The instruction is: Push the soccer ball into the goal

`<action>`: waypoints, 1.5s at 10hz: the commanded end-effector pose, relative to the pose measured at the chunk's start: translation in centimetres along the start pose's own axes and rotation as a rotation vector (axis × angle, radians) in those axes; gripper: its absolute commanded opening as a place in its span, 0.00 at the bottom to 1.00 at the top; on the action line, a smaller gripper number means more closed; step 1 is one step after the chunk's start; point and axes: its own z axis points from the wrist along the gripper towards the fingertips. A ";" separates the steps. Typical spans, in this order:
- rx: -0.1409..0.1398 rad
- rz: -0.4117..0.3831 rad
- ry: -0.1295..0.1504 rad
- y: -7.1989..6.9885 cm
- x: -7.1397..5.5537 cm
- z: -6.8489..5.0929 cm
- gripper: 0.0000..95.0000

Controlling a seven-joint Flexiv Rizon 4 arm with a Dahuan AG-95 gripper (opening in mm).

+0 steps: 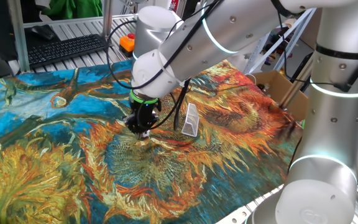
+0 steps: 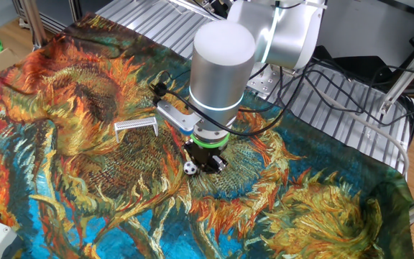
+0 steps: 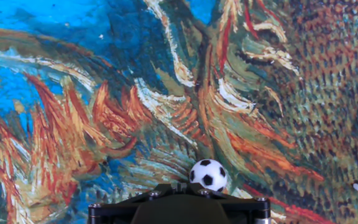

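Note:
The soccer ball (image 2: 190, 167) is a tiny white ball with black patches. It lies on the painted sunflower cloth, right against the tip of my gripper (image 2: 208, 162). In the hand view the ball (image 3: 207, 175) sits just above the black gripper (image 3: 179, 198), slightly right of its middle. The jaws look closed together, with nothing between them. The goal (image 2: 136, 126), a small white frame with pale mesh, stands on the cloth a short way beyond the ball. It also shows right of the gripper (image 1: 140, 127) in one fixed view (image 1: 191, 119).
The sunflower cloth (image 1: 42, 162) covers the table. A keyboard (image 1: 67, 48) and an orange object (image 1: 127, 42) lie behind the cloth. A cardboard box (image 1: 284, 90) stands at the right edge. Black cables (image 2: 322, 79) run over the slatted surface behind the arm.

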 end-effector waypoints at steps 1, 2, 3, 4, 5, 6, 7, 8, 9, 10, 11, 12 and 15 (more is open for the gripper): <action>-0.001 -0.014 0.000 -0.5 -0.4 0.1 0.00; 0.000 -0.020 0.000 -0.8 -0.6 0.1 0.00; 0.000 -0.023 0.000 -1.0 -0.7 0.1 0.00; 0.001 -0.028 0.000 -1.3 -0.8 0.0 0.00; 0.001 -0.033 0.000 -1.4 -0.9 0.0 0.00; 0.003 -0.038 0.001 -1.5 -1.0 0.0 0.00; 0.006 -0.050 0.000 -2.0 -1.2 0.0 0.00; 0.006 -0.054 0.000 -2.2 -1.3 0.0 0.00; 0.006 -0.064 0.000 -2.7 -1.6 0.0 0.00; 0.008 -0.070 0.000 -3.0 -1.7 0.0 0.00; 0.010 -0.076 -0.001 -3.3 -1.9 0.0 0.00; 0.009 -0.080 0.000 -3.5 -1.9 0.0 0.00; 0.001 -0.069 0.022 -3.4 -1.3 -1.0 0.00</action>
